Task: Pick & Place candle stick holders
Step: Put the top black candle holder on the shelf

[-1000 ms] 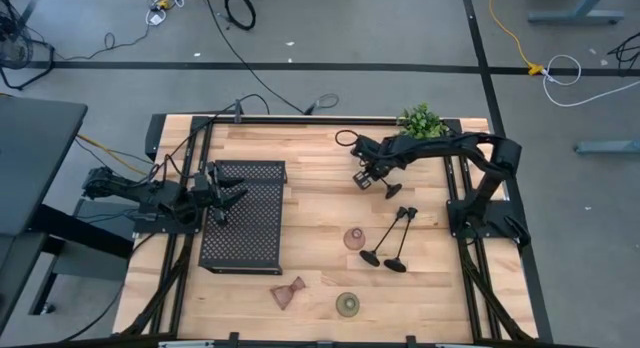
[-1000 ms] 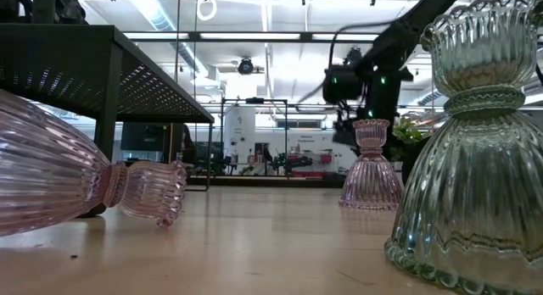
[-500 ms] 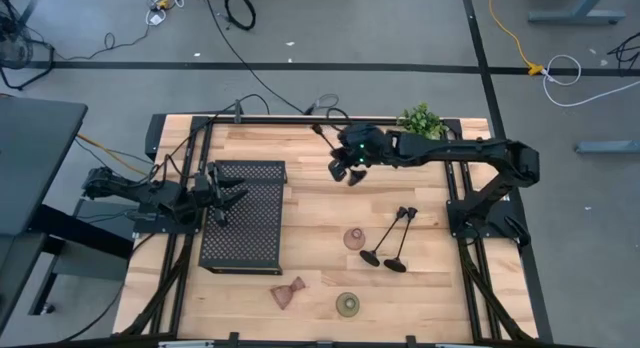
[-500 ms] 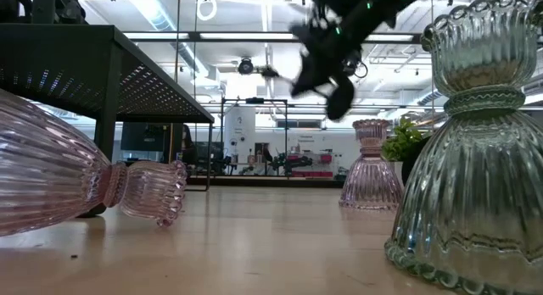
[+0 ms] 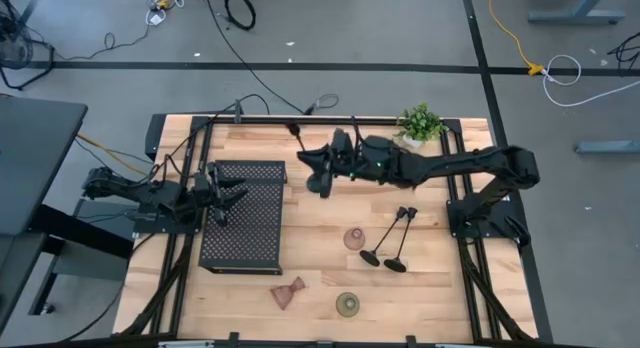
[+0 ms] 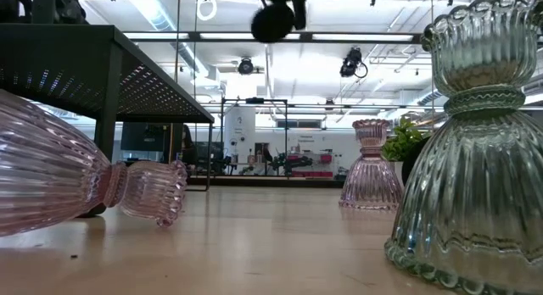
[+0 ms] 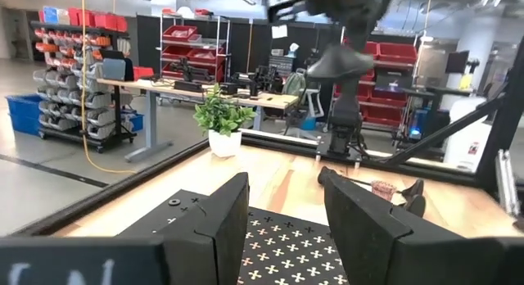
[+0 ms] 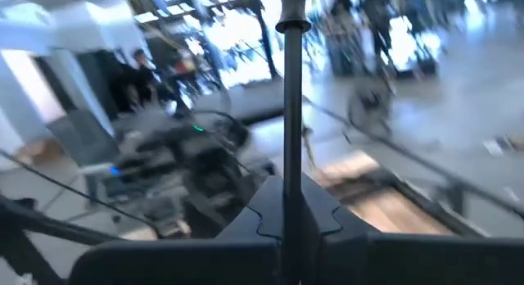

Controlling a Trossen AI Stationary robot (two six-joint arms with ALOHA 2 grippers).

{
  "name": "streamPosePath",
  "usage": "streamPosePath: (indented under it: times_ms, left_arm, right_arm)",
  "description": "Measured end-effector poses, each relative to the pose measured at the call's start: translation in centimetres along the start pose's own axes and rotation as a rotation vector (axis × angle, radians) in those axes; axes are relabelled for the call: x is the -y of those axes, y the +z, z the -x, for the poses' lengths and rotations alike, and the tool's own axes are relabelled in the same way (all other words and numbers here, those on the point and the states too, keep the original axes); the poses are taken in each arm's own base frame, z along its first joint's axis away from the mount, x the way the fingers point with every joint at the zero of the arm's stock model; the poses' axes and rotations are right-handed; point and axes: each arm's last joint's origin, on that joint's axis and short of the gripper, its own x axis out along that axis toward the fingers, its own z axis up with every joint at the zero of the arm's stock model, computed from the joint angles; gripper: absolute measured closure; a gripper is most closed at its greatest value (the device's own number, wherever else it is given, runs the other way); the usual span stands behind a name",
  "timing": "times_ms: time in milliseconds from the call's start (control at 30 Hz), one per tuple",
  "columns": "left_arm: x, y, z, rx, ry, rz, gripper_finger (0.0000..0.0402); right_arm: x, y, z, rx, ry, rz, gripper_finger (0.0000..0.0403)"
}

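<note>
Candlestick clamped in right gripper hangs over bare wood beside tray.

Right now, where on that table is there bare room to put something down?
Bare wood shows between the black tray and the pink holder, and along the back edge left of the plant. It is crowded around the two black stems and the green holder.
</note>
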Motion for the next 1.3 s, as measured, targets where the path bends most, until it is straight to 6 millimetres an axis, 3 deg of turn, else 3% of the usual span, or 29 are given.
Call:
streamPosePath:
  times_ms: [233, 533, 767, 1000, 1300]
  left_arm:
    - [0.2, 0.8, 0.0, 0.074, -0.047, 0.071, 0.0236]
    - [0.3, 2.3, 0.2, 0.203, -0.119, 0.135, 0.0236]
    - [0.4, 2.7, 0.1, 0.245, -0.112, 0.182, 0.0236]
    - [0.9, 2.6, -1.1, 0.177, -0.109, 0.156, 0.0236]
    - [2.4, 5.7, -3.9, 0.156, -0.161, 0.114, 0.0236]
  right_arm:
    - [-2.8, -1.3, -1.2, 0.160, 0.105, 0.053, 0.0401]
    - [-2.9, -3.6, -3.0, 0.279, 0.165, 0.052, 0.0401]
    - [-2.9, -3.7, -4.3, 0.272, 0.166, 0.065, 0.0401]
    - [-3.0, -3.4, -4.9, 0.214, 0.151, 0.099, 0.0401]
    - [-3.0, -3.4, -4.9, 0.214, 0.150, 0.102, 0.0401]
